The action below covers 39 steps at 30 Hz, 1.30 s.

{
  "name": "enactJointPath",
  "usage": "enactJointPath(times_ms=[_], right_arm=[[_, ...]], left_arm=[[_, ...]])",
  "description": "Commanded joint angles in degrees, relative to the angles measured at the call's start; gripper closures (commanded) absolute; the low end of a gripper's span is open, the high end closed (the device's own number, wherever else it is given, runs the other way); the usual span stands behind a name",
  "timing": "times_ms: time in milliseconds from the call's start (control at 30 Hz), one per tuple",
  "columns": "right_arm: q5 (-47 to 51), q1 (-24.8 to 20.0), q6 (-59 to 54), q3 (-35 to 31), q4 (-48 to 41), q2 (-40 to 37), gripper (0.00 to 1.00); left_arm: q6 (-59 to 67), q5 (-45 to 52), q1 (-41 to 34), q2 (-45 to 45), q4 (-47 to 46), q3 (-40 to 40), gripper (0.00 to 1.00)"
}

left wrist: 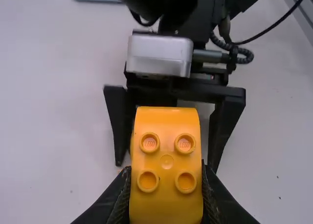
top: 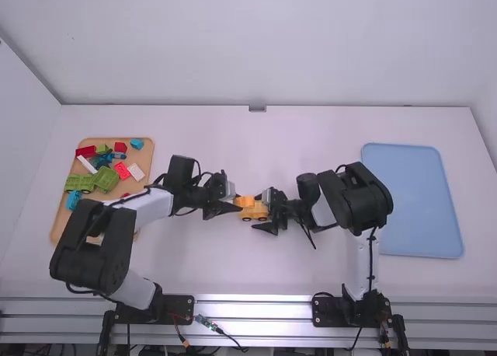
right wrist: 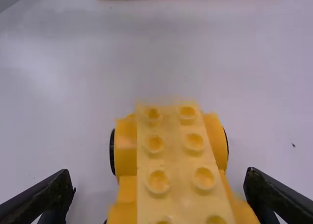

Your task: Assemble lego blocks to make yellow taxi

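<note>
Taxi build reaches upper bodywork

Spare blocks (top: 101, 179) fill the tan tray (top: 64, 222) at left of frame. Right of it, my left pincer (left wrist: 165, 177) is closed on a yellow curved block (top: 245, 201); whether it is seated, I can't tell. At centre, the wheeled yellow car (top: 254, 214) sits between the spread fingers of my right pincer (right wrist: 158, 177). I judge this the attaching step: next, steady the car, align studs, press down. The blue tray (top: 411, 200) lies far right.
</note>
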Motion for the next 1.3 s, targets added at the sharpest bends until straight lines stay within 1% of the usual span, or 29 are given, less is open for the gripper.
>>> enactJointPath(times_ms=[0,133,200,367,400,533,700,800,867,900,967,1067,1200,1233,1267], right_arm=[[0.5,-0.6,0.2,-0.7,0.3,0.9,0.1],[-0.4,-1.7,0.3,-0.9,0.6,0.8,0.11],[-1.7,-2.7,0.0,-0.9,0.3,0.8,0.13],[-7.8,-4.0,-2.1,-0.9,0.3,0.8,0.2],[-8.3,-4.3,-2.5,-0.9,0.3,0.8,0.22],[-7.3,-4.1,-2.8,-0.9,-0.3,0.8,0.26],[-7.3,-4.2,-2.9,-0.7,-0.4,0.8,0.27],[-7.4,-4.2,-2.9,1.2,-3.9,0.8,0.26],[-7.6,-4.2,-3.9,2.0,-6.1,0.8,0.23],[-7.6,-4.0,-6.0,2.8,-8.7,0.8,0.18],[-7.7,-3.3,-7.3,3.7,-11.0,0.8,0.15],[-7.0,-2.3,-7.2,4.5,-11.8,0.8,0.13],[-2.5,-0.3,-4.7,5.4,-11.7,0.8,0.14],[-1.6,0.2,-4.0,5.6,-11.7,0.8,0.16],[-0.7,1.0,-3.8,5.6,-11.7,0.8,0.21]], left_arm=[[-0.6,0.9,-0.1,2.8,-0.5,0.8,0.98],[0.5,0.6,-0.1,4.3,-2.4,2.5,0.98],[2.7,0.6,-0.2,4.3,-4.4,3.3,0.98],[2.1,-1.0,-0.2,4.3,-3.8,3.3,0.98],[2.0,-1.0,-0.6,4.3,-3.3,3.3,0.98],[2.8,-2.9,-1.9,4.3,-1.5,3.3,0.98],[2.4,-5.6,-4.5,4.3,0.7,3.3,0.99],[1.9,-8.3,-5.7,4.3,1.4,3.3,0.98],[1.3,-9.1,-5.8,4.3,1.6,3.3,0.99],[1.4,-9.6,-5.8,4.3,1.7,3.3,0.98],[1.3,-9.7,-5.5,4.3,1.6,3.3,0.98],[0.2,-9.6,-4.4,4.3,1.9,3.3,0.98],[-1.0,-9.6,-3.5,4.3,2.5,3.3,0.98],[-1.0,-9.5,-3.6,4.3,2.4,3.3,0.98],[-0.4,-9.3,-3.7,4.3,2.2,3.3,0.98]])
